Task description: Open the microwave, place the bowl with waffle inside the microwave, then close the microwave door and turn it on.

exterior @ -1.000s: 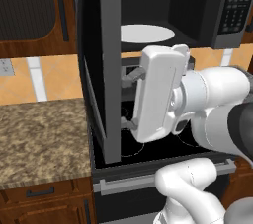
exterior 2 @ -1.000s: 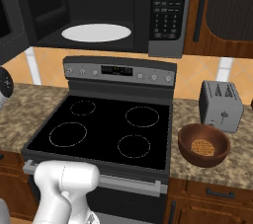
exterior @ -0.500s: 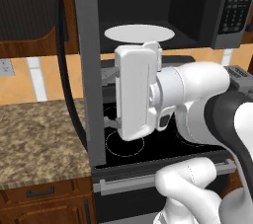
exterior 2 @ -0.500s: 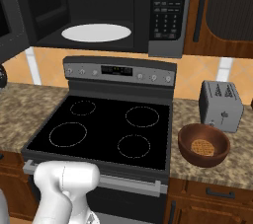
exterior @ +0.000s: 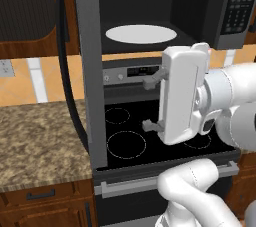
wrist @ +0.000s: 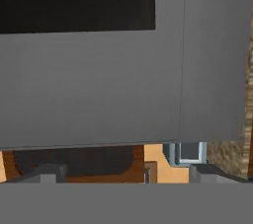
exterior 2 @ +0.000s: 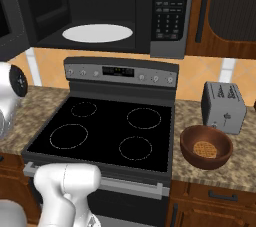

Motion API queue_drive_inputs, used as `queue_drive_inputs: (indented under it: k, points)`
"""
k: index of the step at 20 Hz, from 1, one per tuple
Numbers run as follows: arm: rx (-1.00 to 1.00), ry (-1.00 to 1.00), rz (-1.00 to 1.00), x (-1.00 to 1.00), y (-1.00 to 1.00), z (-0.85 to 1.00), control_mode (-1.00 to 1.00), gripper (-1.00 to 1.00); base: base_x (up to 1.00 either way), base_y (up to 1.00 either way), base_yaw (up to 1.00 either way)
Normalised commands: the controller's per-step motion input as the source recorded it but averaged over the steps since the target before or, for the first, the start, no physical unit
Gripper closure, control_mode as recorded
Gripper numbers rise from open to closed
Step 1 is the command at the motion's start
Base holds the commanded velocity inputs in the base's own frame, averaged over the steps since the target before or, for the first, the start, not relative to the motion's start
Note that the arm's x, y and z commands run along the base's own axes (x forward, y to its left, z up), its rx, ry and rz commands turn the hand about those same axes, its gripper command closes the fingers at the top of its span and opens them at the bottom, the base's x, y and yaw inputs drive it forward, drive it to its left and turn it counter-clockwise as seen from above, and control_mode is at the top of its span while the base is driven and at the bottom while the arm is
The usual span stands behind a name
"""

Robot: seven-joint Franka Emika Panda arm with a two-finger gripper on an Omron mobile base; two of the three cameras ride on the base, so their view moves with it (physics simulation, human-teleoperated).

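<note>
Standing swung wide open now, the microwave door [exterior: 89,71] is projecting toward the near side at the left of the cavity, seen almost edge-on, its long axis running up and down and its black handle bar [exterior: 64,61] trailing down the outer face on the left. Leaving the microwave [exterior 2: 100,11] open like this is exposing the white turntable plate [exterior 2: 97,33] and clearing a way in for the load. Hovering over the stove [exterior: 150,136] just right of the door edge, the hand [exterior: 152,102] is pointing left at the door, fingers spread wide one above the other and gripping nothing, most likely because the door work is done. Looking along the hand, the grey door frame [wrist: 123,80] is sitting close in front. Waiting on the table [exterior 2: 240,151] to the right of the stove, upright with its mouth facing up, is the bowl with waffle [exterior 2: 206,146], the waffle [exterior 2: 204,148] lying flat at its bottom, just in front of the toaster [exterior 2: 223,107]. Being round, no long axis to speak of. Probably calling next for a reach across to the right.
</note>
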Motion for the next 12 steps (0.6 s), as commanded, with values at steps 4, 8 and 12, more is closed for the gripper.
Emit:
queue_drive_inputs:
  k: [4,8,12]
  points:
    - [0.00,0.00,-0.16,-0.03,-1.00,0.03,-1.00,-1.00,0.00,0.00,0.00]
    - [-0.05,0.00,-0.19,0.13,-1.00,-0.09,-1.00,-1.00,0.00,0.00,0.00]
    - [-0.12,0.00,-0.17,0.39,-1.00,-0.49,-1.00,-1.00,0.00,0.00,0.00]
